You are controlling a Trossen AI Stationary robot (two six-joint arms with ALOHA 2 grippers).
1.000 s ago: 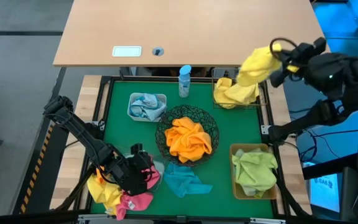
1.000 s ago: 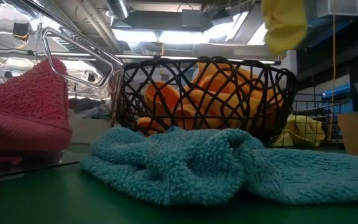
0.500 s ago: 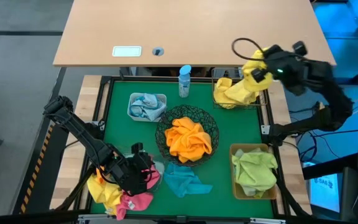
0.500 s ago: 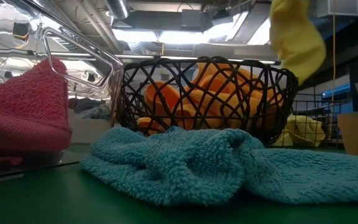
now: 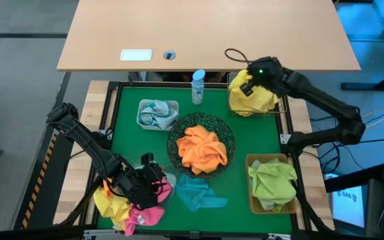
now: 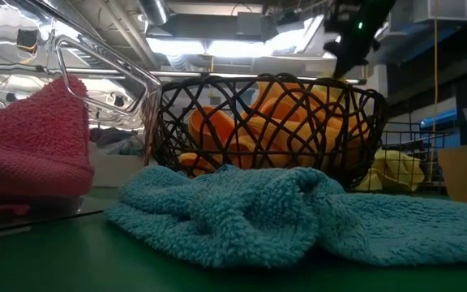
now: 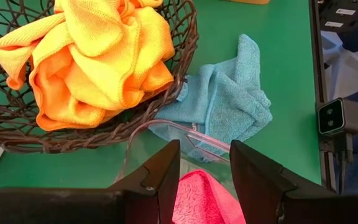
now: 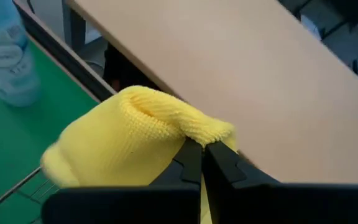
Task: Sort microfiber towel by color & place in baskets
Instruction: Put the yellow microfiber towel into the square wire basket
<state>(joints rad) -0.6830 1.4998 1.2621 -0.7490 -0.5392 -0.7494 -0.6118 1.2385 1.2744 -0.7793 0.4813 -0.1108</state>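
Note:
My right gripper [image 5: 247, 85] is shut on a yellow towel [image 8: 129, 137] over the square wire basket [image 5: 282, 110] at the back right, which holds more yellow towels [image 5: 255, 101]. My left gripper [image 7: 204, 149] stands open over the clear tray [image 7: 166, 127] at the near left. A pink towel [image 7: 204, 199] lies under and between its fingers; I cannot tell whether they touch it. A teal towel [image 5: 195, 193] lies flat on the mat in front of the black mesh bowl [image 5: 172, 133], which holds orange towels [image 5: 202, 148]. My right gripper pinches a bunched fold of the yellow towel [image 8: 188, 127] between its two fingertips. The fingers slant down from the table's right side. The towel bulges ahead of the fingers, above the wire basket; I cannot tell whether its lower end rests on the towels there.
A white tub [image 5: 141, 107] with pale blue towels stands at the back left, and a tan bin [image 5: 251, 180] with green towels at the near right. A blue-capped bottle [image 5: 198, 87] stands at the far edge. A yellow towel [image 5: 109, 203] lies beside the pink one [image 5: 147, 217].
My right gripper has swung from beyond the table's right edge toward the left and down to the square wire basket, tipping further down. It has stayed shut on the yellow towel, which has come down with it over the basket.

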